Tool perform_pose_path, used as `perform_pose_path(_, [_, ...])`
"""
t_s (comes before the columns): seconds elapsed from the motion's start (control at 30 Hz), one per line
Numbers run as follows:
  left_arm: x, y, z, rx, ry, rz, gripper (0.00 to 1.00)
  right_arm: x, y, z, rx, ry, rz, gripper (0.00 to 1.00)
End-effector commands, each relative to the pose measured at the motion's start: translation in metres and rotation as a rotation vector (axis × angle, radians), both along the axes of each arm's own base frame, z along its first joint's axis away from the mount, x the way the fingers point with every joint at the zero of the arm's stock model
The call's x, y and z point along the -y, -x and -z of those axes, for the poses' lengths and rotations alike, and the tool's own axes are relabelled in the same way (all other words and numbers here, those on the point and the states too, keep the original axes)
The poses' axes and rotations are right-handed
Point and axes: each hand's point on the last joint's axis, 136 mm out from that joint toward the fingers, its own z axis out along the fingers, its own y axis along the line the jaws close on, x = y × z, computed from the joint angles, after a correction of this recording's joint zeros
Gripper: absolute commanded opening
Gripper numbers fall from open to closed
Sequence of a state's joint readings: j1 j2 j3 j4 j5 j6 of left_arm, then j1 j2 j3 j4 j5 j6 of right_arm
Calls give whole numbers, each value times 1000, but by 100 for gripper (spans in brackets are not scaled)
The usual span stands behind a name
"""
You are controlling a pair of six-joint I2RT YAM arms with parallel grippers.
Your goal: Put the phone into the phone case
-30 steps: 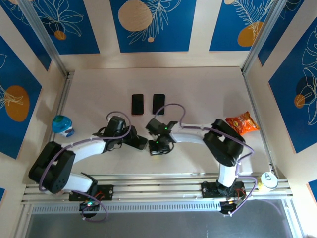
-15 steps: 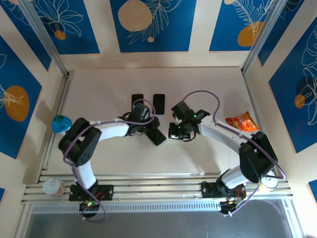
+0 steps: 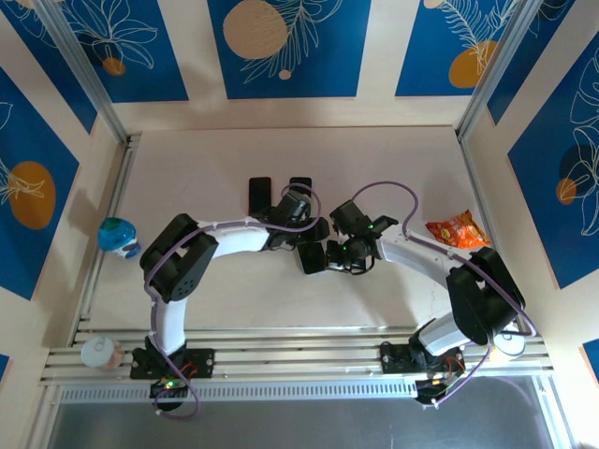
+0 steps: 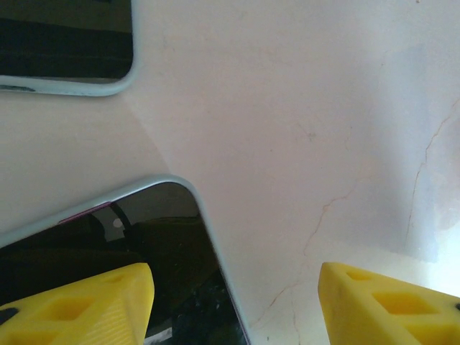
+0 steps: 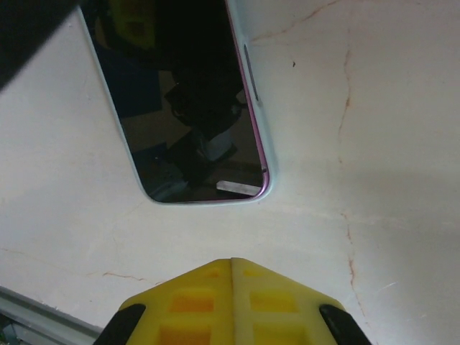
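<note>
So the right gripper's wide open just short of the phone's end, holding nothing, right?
No, the right gripper is shut, fingers pressed together, in the right wrist view. It is just short of the end of the phone, holding nothing.

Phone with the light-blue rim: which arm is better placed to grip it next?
Probably left: the left pincer is open astride the edge of the phone; the right pincer is shut, short of it.
</note>
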State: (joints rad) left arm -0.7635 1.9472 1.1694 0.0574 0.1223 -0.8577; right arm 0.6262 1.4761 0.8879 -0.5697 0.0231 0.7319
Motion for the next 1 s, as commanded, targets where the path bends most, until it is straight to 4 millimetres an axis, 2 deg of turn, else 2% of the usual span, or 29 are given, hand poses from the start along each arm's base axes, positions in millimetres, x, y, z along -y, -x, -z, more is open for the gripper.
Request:
perform_pose_path(0.0, [-11,3,-22,36,20,-23,63,0,-3,8,9,0,14,0])
perform_pose_path(0.17, [-30,1,-35,47,30,-62,64,-3,-10,15,16,3,24,0])
perform_pose_path(0.4, [-45,4,-38,39,14,-78,64,-7,-18,27,9,19,26,0])
perform_pose_path(0.53, [-52,5,-34,29,5,-90,64,-4,-18,41,-12,64,24,0])
perform_pose_path(0.77, [-56,9,-19,-1,-22,-87,64,5,-5,71,-73,174,7,0])
perform_pose_path(0.87, [-57,11,-9,-20,-36,-82,63,5,0,74,-80,176,13,0])
perform_pose_path(0.97, [-54,14,-1,-42,-40,-69,62,7,0,65,-64,128,56,0])
